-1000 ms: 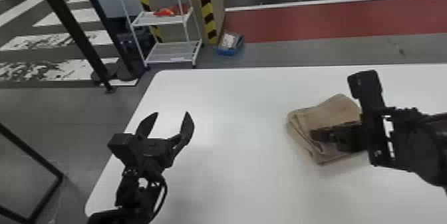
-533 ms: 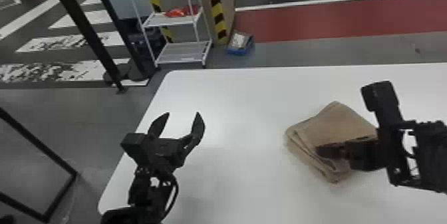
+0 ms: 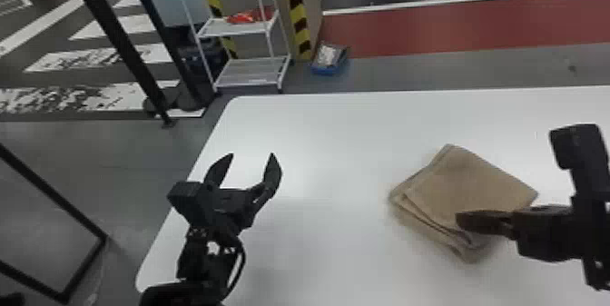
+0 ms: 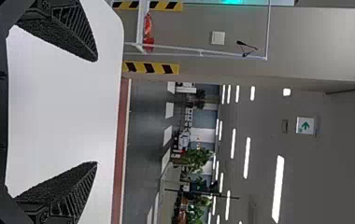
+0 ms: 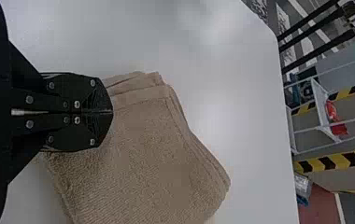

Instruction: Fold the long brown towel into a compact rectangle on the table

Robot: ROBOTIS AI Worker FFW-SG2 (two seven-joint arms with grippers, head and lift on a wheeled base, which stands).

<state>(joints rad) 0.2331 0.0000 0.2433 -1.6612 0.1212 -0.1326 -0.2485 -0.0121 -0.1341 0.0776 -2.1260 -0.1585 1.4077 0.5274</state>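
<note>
Brown towel (image 3: 472,182) folded into a small packet, with its edges perhaps left to true up

In the head view, the one towel lies on the one white worktop (image 3: 327,169), toward the robot's right, set at a slant like a diamond. The folding looks all but done: the long shape is gone and a compact, roughly four-cornered stack takes its place. The layers do not quite line up along the side toward the robot's left, where several edges step out from under the top one. What is left, I judge, is at most a light straightening or a press to flatten. There are two grippers: the left gripper (image 3: 252,155) is spread wide and empty over the worktop, well apart from the towel, while the right gripper (image 3: 459,221) is over the towel's near part. Behind stands one rack (image 3: 240,28) with two shelves in sight.

In the left wrist view, the left gripper's two fingers stand far apart with nothing between them.

In the right wrist view, the right gripper's two fingers meet along their length, their tips over the towel; no cloth can be made out between them. Layered edges show beside the tips and along one side of the towel, but how many layers there are cannot be counted exactly.
</note>
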